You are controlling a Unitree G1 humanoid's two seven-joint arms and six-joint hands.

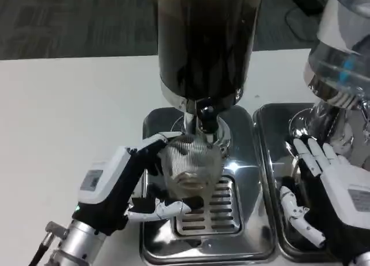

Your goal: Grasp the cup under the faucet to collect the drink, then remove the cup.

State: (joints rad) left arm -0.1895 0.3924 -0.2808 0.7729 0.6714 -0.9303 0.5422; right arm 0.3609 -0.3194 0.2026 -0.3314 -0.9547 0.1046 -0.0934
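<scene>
Currently, status: collecting stage, judged from the cup held near the faucet.
Cup [189,165]: clear ribbed vessel, tilted toward the camera, in front and a little left of the faucet [206,117] of the dark dispenser [205,43], above the slotted drip tray [205,243].
Left robot hand [136,182]: at 9 o'clock of the cup, grasping it; one finger wraps the upper wall, another reaches under the base.
Right robot hand [324,188]: released, fingers spread, holding nothing, resting at 3 o'clock over the second drip tray [272,118], beside the silver dispenser [341,63].
Worktop [69,115]: white, carries both trays.
Fill level: cannot tell through the ribbed wall.
Handling: probably thin plastic, light, and yielding under pressure; ribs aid grip, yet wetness may make it slippery.
Hold point: mid-wall, opposed fingers, moderate force, to avoid collapsing the wall.
Risk: the tilt could spill liquid on removal; level the cup before withdrawing toward 6 o'clock.
</scene>
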